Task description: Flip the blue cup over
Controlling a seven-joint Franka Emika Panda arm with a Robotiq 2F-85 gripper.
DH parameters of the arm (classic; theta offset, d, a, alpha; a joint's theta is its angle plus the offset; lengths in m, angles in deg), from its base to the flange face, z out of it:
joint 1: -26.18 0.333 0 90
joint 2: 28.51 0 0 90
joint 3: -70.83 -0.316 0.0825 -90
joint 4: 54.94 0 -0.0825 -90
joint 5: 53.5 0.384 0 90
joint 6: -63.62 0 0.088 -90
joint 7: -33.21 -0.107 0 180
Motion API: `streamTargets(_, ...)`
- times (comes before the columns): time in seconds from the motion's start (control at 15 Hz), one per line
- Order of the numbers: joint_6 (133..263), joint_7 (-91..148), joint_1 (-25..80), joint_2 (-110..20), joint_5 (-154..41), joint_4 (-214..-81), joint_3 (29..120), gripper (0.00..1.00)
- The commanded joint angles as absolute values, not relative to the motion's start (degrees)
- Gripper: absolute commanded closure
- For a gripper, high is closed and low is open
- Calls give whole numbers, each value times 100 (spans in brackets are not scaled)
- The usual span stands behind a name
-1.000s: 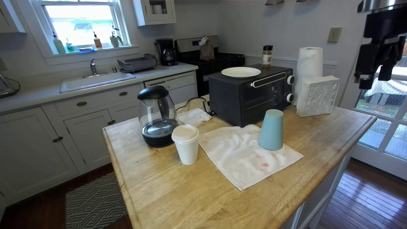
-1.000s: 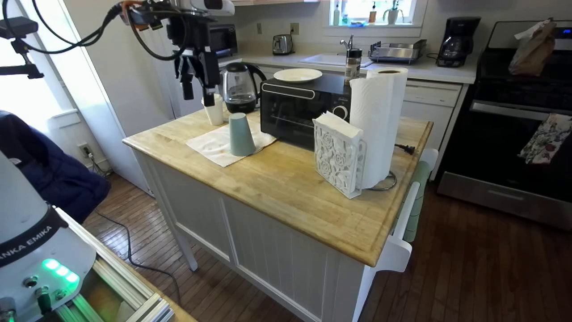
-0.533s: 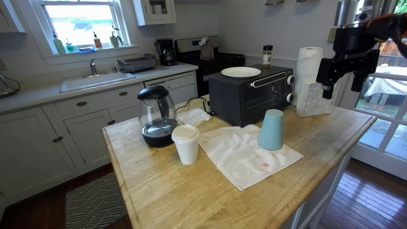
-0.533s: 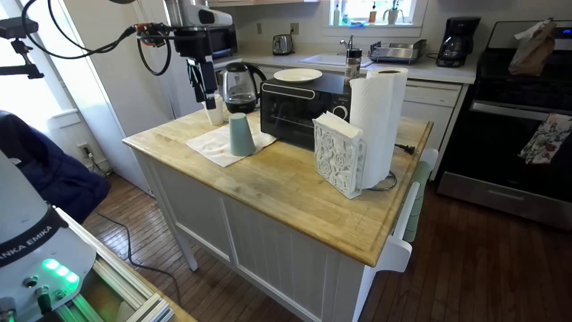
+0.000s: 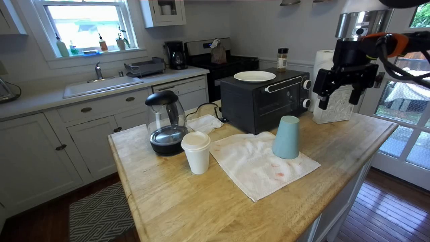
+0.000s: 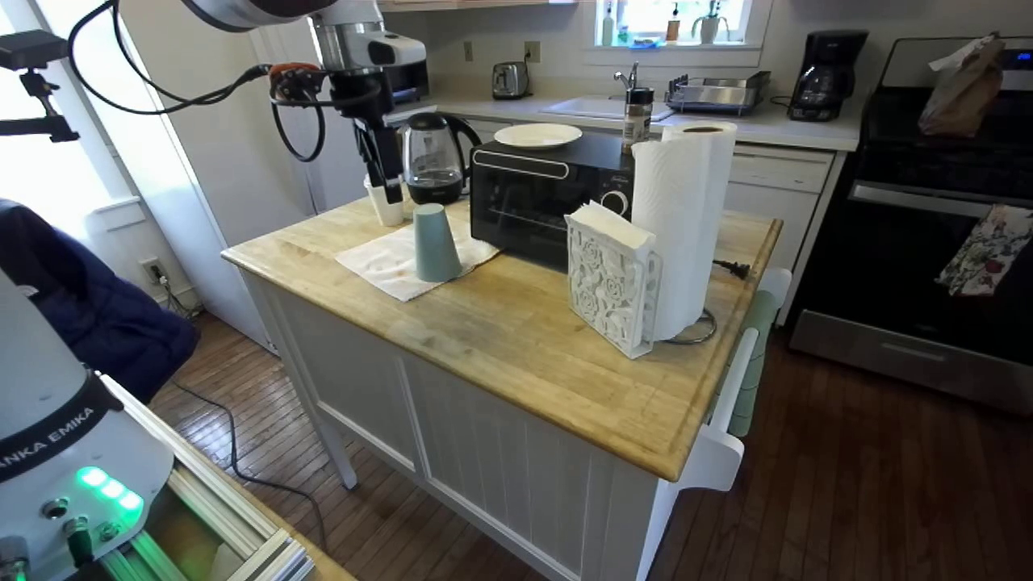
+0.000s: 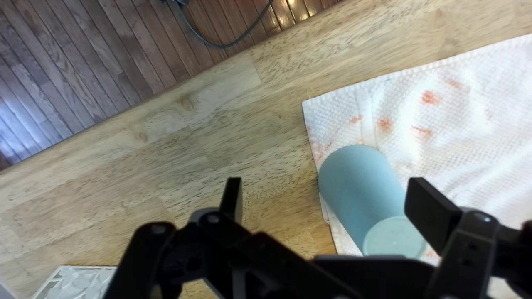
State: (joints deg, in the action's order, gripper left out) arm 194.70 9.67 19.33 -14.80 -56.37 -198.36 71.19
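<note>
The light blue cup (image 5: 286,139) stands upside down, its narrow closed base on top, on a white cloth (image 5: 250,164) on the wooden island. It also shows in an exterior view (image 6: 437,246) and in the wrist view (image 7: 359,187). My gripper (image 5: 338,102) points down, open and empty, above and apart from the cup. In an exterior view the gripper (image 6: 393,194) is up and left of the cup. In the wrist view the cup shows between the open fingers (image 7: 325,182), nearer the right finger. The cup's rim faces down and is hidden.
A black toaster oven (image 5: 238,104) with a white plate (image 5: 254,76) and a spice jar (image 5: 282,60) stands behind the cup. A white napkin holder (image 6: 609,278) and paper towel roll (image 6: 682,234) stand beside it. A white lidded cup (image 5: 197,154) and a glass kettle (image 5: 168,127) are nearby.
My gripper has moved closer to the cup: leftward in one of the exterior views, rightward and slightly down in another. The cup, cloth and other things have not moved.
</note>
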Motion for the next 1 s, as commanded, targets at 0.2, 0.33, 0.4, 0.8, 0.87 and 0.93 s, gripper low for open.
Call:
streamTargets(0.2, 19717, 1022, 1947, -1773, -5644, -19712, 7131, 0)
streamTargets(0.33, 20004, 1119, 1984, -1875, -5567, -19701, 7147, 0)
streamTargets(0.4, 20197, 1064, 1977, -1952, -5575, -19693, 7145, 0)
streamTargets(0.8, 20726, 1149, 2071, -2494, -5045, -19421, 7213, 0)
streamTargets(0.87, 20695, 1202, 2093, -2570, -4914, -19350, 7219, 0)
streamTargets(0.93, 20689, 1210, 2103, -2645, -4836, -19282, 7220, 0)
